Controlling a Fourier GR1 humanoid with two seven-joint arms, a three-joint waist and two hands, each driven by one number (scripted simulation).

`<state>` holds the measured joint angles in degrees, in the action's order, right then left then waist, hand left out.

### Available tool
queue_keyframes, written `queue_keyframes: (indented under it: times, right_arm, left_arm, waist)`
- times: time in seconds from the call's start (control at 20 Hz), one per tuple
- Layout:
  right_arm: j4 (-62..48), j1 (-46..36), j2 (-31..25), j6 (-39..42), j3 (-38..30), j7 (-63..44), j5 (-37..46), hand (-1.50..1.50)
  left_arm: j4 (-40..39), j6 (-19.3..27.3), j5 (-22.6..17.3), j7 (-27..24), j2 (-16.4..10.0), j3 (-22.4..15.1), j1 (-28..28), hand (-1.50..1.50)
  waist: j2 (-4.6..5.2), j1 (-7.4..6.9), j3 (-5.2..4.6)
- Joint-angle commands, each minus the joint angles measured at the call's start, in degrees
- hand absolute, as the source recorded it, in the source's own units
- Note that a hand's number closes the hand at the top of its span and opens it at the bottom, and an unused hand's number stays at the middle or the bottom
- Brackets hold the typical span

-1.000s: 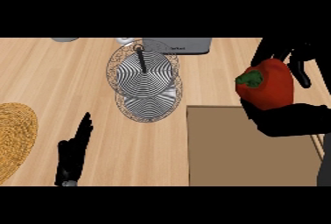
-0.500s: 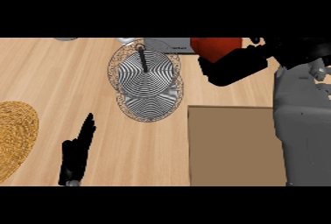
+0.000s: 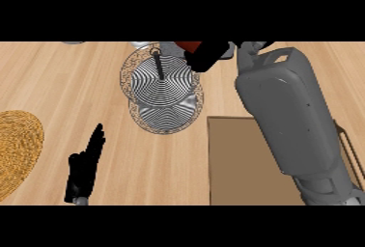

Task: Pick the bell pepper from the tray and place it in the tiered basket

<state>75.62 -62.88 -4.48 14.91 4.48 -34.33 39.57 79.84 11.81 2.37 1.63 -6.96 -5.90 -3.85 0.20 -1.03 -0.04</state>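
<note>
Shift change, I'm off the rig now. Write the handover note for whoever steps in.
Right hand: shut on the red bell pepper, which its fingers mostly hide, at the far right rim of the tiered basket.
Left hand: open, resting at the view's lower left, holding nothing.
Done: the pepper is off the tray and up at the basket.
Left: lower it into a tier, release, pull the hand back.
</note>
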Motion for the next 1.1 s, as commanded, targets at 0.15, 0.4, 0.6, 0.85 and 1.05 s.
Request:
queue_keyframes:
  times: [0.15,0.4,0.6,0.85,1.05]
  right_arm:
    - [-13.1,-0.8,3.4,-7.5,2.6,6.0,5.1,1.5]
    - [-25.0,-6.4,4.4,-14.7,3.0,5.1,2.3,1.5]
    - [-26.8,-5.1,4.5,-18.9,4.3,6.1,-4.0,1.5]
    - [-32.2,-3.2,4.5,-22.6,1.6,10.2,-17.8,-1.5]
    - [-31.3,-1.7,4.5,-27.2,1.0,15.9,-25.2,-1.5]
  left_arm:
    - [0.1,-1.5,-1.0,-0.2,-1.0,1.7,-0.3,0.0]
    - [0.9,-2.5,-0.7,2.6,-1.9,1.9,1.6,0.0]
    - [-2.7,-0.9,0.1,-0.5,0.7,1.6,2.4,0.0]
    - [-1.3,0.0,1.4,1.6,2.3,-0.6,3.7,0.0]
    - [-1.2,-1.2,0.9,0.6,0.4,0.7,2.2,0.0]
  waist:
    - [-0.02,0.02,0.02]
    - [0.21,-0.79,0.01]
    - [0.11,-0.54,0.0]
    - [0.55,-2.33,0.04]
    - [0.28,-1.54,0.05]
